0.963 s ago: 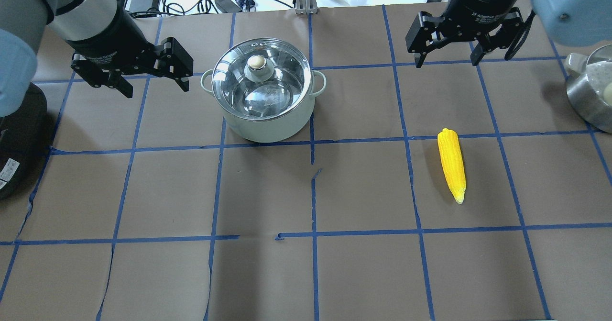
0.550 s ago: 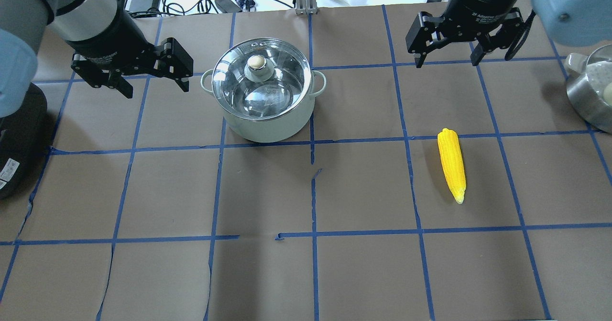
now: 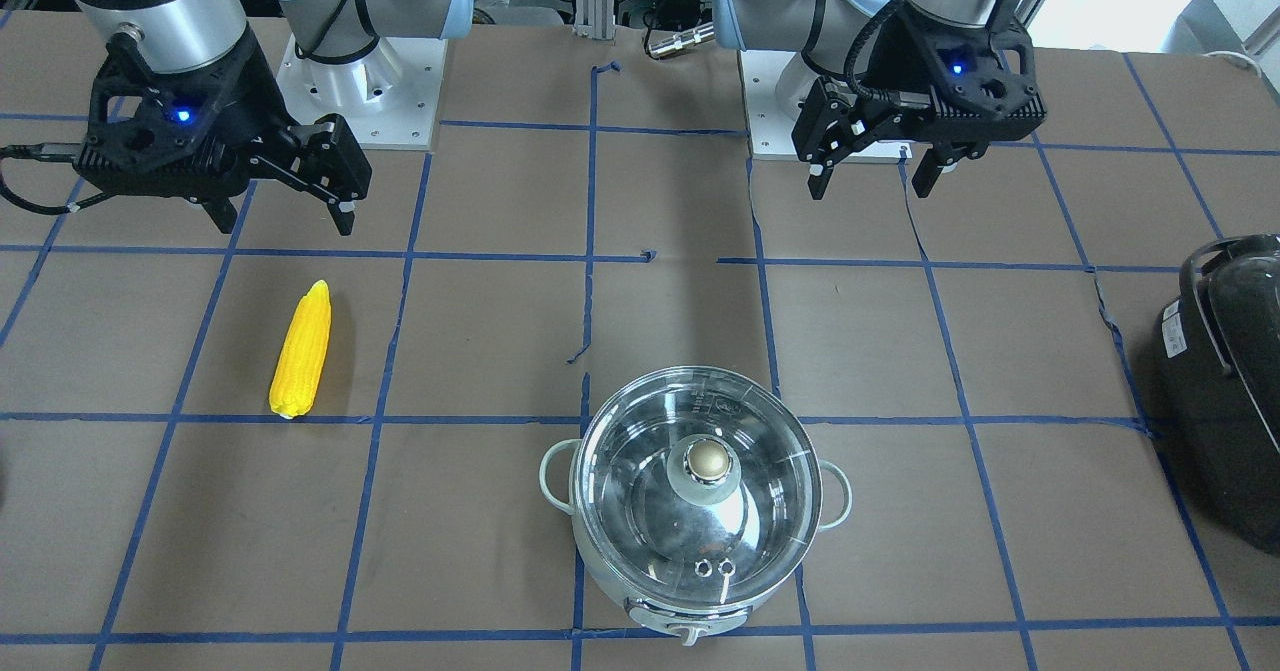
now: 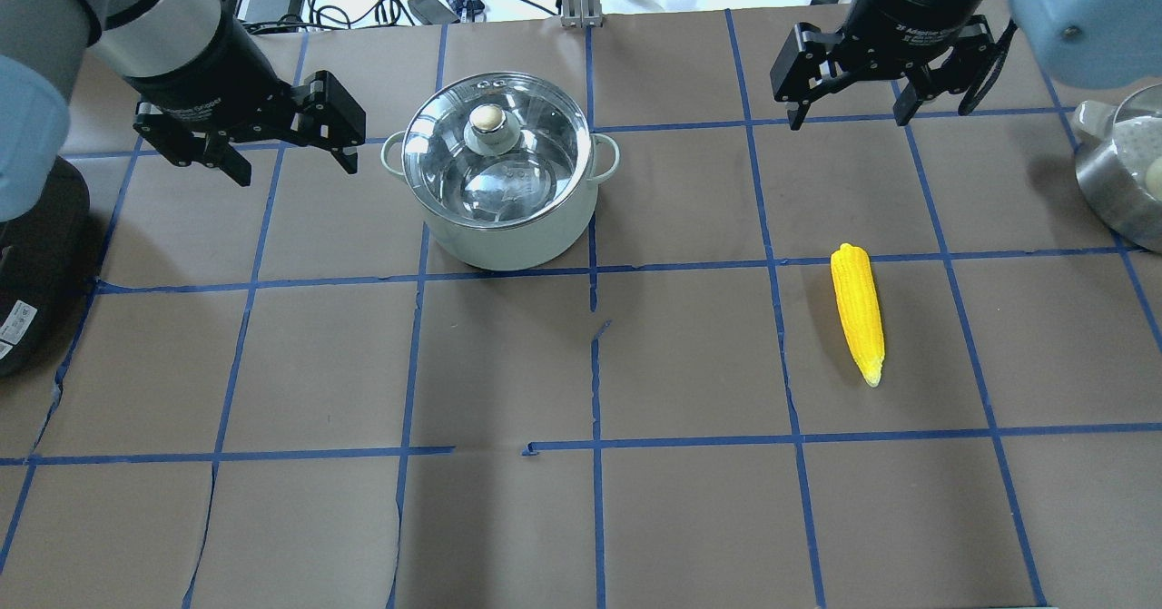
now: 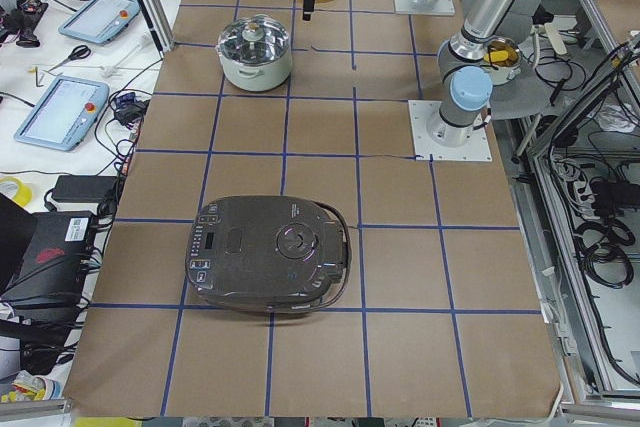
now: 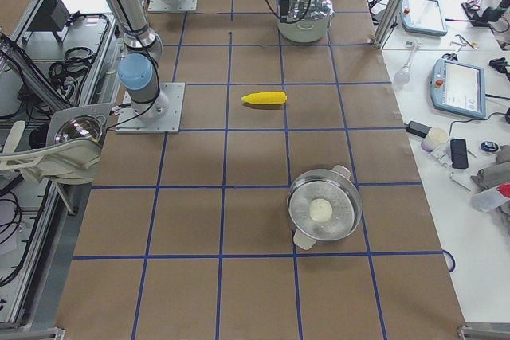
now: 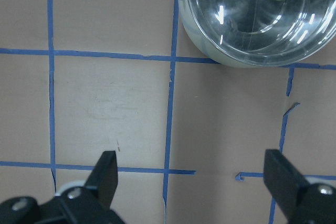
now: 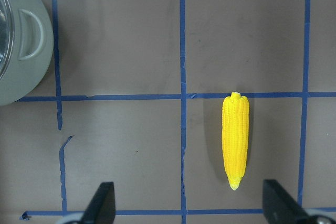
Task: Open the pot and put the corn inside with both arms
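The pot (image 4: 508,239) stands at the far middle-left of the table, its glass lid (image 4: 490,151) with the brass knob (image 4: 487,118) shut on it. It also shows in the front view (image 3: 604,579) and at the top of the left wrist view (image 7: 252,30). The corn (image 4: 858,314) lies flat on the right side, tip towards the near edge; the right wrist view (image 8: 235,140) shows it too. My left gripper (image 4: 298,171) is open and empty, raised just left of the pot. My right gripper (image 4: 849,122) is open and empty, raised beyond the corn.
A big black glossy appliance (image 4: 27,264) sits at the left table edge. A second steel pot (image 4: 1121,173) with a pale object inside sits at the right edge. Cables and devices lie beyond the far edge. Blue tape lines grid the brown table.
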`<state>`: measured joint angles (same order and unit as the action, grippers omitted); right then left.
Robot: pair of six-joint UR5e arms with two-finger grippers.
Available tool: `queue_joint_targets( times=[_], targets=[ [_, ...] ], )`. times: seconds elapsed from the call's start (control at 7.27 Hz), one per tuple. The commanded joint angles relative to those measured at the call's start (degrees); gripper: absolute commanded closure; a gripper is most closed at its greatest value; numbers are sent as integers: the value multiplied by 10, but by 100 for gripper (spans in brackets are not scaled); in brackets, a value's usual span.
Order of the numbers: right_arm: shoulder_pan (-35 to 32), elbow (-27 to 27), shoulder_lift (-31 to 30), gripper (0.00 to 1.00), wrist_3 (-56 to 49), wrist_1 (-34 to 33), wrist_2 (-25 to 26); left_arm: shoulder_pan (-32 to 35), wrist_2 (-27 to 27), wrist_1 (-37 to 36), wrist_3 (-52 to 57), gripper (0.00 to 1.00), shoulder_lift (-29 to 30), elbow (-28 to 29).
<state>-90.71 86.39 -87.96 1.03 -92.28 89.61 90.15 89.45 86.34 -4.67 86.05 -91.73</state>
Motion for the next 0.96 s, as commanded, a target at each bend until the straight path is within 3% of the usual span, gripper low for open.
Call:
queue_joint_targets(
  times=[0.0, 0.41, 0.83],
  targets=[
    [0, 0, 2, 0, -1, 8, 0, -8, 6, -13, -1, 0, 30, 16],
    [4, 11, 12, 0, -8, 7, 5, 0, 13, -20, -34, 0, 166, 115],
    [110, 158, 17, 0, -33, -61, 40, 70, 38, -55, -73, 0, 290, 211]
  ],
)
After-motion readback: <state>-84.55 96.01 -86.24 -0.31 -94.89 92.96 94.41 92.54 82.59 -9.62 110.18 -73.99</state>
